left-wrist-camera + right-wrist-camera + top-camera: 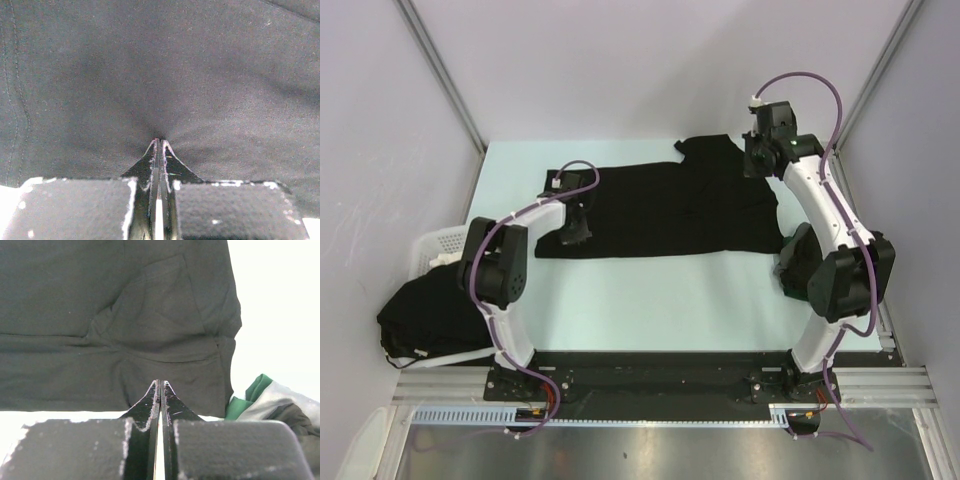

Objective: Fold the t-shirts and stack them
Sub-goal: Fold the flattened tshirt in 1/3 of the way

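The left gripper (160, 144) has its jaws pressed together, with the tips sunk into black cloth that puckers toward them. It looks like a press on the t-shirt (670, 205), near its left end. The right gripper (160, 384) is also pressed together and holds nothing. It hangs over the shirt's far right end, where a sleeve and hem show below it.

The t-shirt lies spread lengthwise across the pale bench (650, 300), mostly flat, with creases around the right sleeve. A bit of green cloth (250, 397) sits just beside its right edge. A white slotted basket (435, 245) stands at the left with a heap of black shirts (420, 315) draped in it.

My judgement is that this is the start of folding the first shirt. Next, both grippers need to spread and pinch matching edges, so both ends can be lifted over together.
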You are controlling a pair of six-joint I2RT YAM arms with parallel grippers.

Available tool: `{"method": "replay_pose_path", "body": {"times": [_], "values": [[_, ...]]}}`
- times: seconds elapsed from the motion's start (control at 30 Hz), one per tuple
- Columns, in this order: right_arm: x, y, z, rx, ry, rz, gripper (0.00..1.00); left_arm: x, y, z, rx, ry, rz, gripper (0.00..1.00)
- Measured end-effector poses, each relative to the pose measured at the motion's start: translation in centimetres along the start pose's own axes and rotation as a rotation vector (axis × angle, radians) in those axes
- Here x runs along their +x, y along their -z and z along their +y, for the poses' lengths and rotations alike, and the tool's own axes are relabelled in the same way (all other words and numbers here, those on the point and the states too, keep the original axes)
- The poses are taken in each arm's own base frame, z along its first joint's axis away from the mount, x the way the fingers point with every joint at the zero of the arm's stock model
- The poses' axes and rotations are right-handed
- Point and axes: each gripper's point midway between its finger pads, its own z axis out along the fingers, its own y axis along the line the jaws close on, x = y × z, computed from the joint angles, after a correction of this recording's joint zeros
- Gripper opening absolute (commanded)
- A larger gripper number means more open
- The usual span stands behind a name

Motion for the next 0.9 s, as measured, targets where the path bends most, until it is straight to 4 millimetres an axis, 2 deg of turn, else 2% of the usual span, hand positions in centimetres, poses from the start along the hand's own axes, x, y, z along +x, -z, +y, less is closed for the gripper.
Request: {"method": "replay_pose_path", "body": {"times": [0.17, 0.53, 0.9], "values": [[-0.6, 0.9, 0.0, -0.006, -0.005, -0.026, 0.00, 0.7, 0.3, 0.0, 0.019, 0.008, 0.003, 0.00], [-0.8, 1.1, 0.1, -0.012, -0.007, -0.034, 0.00, 3.5, 1.2, 0.8, 0.047, 0.032, 0.026, 0.00], [-1.2, 1.8, 0.2, -0.021, -0.010, -0.057, 0.00, 5.5, 2.0, 1.5, 0.073, 0.052, 0.027, 0.00]]}}
